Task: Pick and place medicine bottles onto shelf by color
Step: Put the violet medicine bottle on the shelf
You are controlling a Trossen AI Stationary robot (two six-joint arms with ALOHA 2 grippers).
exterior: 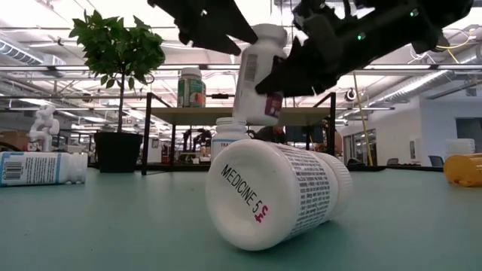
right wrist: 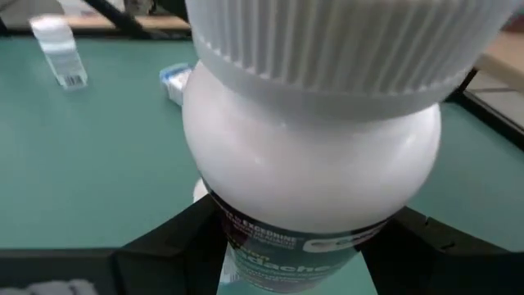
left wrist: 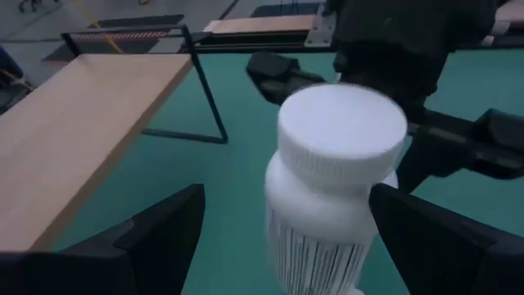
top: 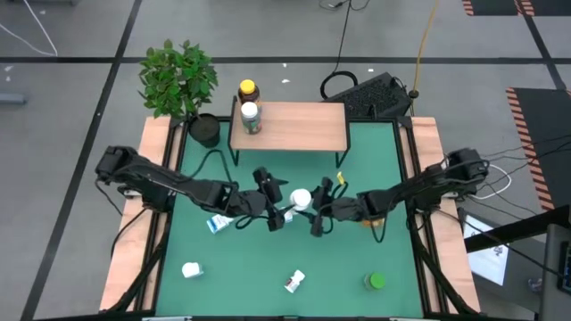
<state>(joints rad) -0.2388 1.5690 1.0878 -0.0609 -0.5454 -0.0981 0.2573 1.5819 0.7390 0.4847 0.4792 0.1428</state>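
A white medicine bottle with a ribbed cap is in the air over the middle of the green table. My right gripper is shut on it, reaching in from the table's right. My left gripper is open; its fingers stand on either side of the same bottle, with a clear gap at one finger. The shelf near the far edge carries an amber bottle with a yellow cap and a white bottle, both upright. Other bottles lie on the table: white ones, a green one, an orange one. My right gripper pinches the white bottle's body, below its shoulder, between the two fingers. The fingers come roughly level from the table's right. The bottle is lifted clear, cap up and slightly tilted, above another upright white bottle.
A potted plant stands at the shelf's left end, and a keyboard lies behind the shelf. In the low view a large white bottle marked MEDICINE 5 lies on its side close to the camera. Wooden rails border the table.
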